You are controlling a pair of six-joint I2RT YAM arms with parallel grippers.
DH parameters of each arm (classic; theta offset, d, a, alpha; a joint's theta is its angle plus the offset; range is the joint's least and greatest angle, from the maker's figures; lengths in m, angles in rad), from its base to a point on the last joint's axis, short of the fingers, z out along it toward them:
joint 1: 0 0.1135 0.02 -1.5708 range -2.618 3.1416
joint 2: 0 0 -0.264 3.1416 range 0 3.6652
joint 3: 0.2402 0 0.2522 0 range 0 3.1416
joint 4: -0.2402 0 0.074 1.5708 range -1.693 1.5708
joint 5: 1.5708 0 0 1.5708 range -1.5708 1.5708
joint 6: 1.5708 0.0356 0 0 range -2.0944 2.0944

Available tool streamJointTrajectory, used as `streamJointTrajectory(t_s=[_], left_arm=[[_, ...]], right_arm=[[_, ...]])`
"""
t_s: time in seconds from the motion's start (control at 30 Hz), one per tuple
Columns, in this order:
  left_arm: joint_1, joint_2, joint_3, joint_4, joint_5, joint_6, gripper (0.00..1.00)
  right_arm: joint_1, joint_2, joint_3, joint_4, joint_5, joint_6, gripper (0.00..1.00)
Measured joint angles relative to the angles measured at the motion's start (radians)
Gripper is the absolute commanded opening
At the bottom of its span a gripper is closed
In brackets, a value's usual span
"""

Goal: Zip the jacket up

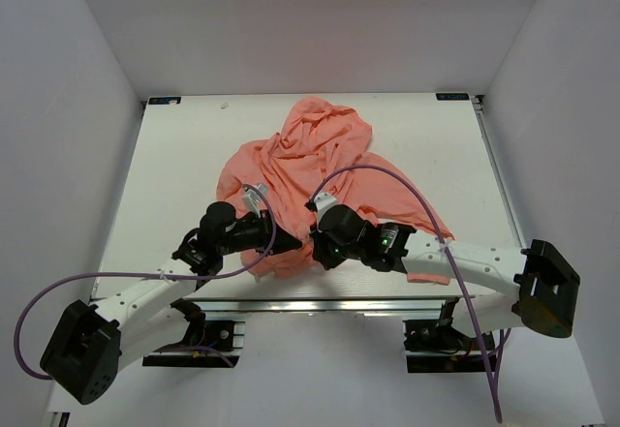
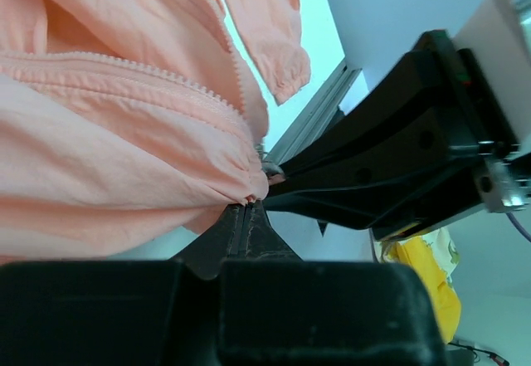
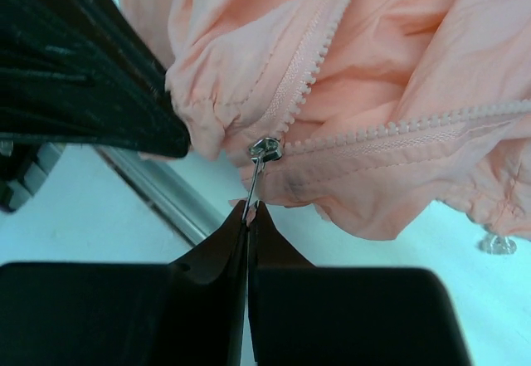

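Nearest the overhead camera, the left arm (image 1: pixel 145 296) and right arm (image 1: pixel 475 262) reach in from 7 and 5 o'clock, white links with black joints, trailing purple cables (image 1: pixel 387 170). Beyond them lies the white table (image 1: pixel 174 185), walled on three sides, with bare surface at 9 and 3 o'clock and a narrow strip at 12. The jacket (image 1: pixel 310 156) sits crumpled at the table's middle, thin salmon-pink cloth full of wrinkles. Its long axis runs from the hood (image 1: pixel 325 117) at 12 o'clock down to the hem at 6, beside the metal edge rail (image 3: pixel 158 192). One sleeve (image 1: pixel 426 219) trails towards 4 o'clock under the right arm. The left gripper (image 1: pixel 279 236) and right gripper (image 1: pixel 312 243) meet tip to tip at the hem. In its wrist view the left gripper (image 2: pixel 247 210) is clenched on a gathered fold of hem just beside the foot of the zip. The right gripper (image 3: pixel 249 214) is clenched on the thin metal pull tab (image 3: pixel 254 182), which hangs from the silver slider (image 3: pixel 265 148). From the slider two rows of pink moulded zipper teeth (image 3: pixel 431 121) part, one towards 12 o'clock and one towards 3, so the zip stands open above it.
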Motion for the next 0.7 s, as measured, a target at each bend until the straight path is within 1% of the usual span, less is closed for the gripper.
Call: streamJointTrajectory(t_s=[0.27, 0.4, 0.57, 0.6, 0.63, 0.7], left_arm=[[0.0, -0.005, 0.029, -0.127, -0.01, 0.065, 0.0], [0.0, -0.014, 0.044, -0.173, -0.012, 0.092, 0.0], [0.0, -0.031, 0.052, -0.195, -0.011, 0.113, 0.0], [0.0, -0.032, 0.055, -0.199, -0.008, 0.117, 0.07], [0.0, -0.032, 0.06, -0.206, -0.005, 0.124, 0.28], [-0.001, -0.031, 0.077, -0.232, 0.002, 0.141, 0.51]], right_arm=[[-0.095, -0.05, 0.046, -0.126, -0.175, -0.083, 0.0], [-0.127, -0.043, 0.106, -0.183, -0.271, -0.126, 0.0], [-0.134, -0.013, 0.139, -0.237, -0.316, -0.158, 0.0], [-0.134, -0.006, 0.139, -0.248, -0.319, -0.161, 0.0], [-0.134, 0.0, 0.139, -0.254, -0.32, -0.161, 0.0], [-0.134, 0.007, 0.139, -0.255, -0.327, -0.161, 0.0]])
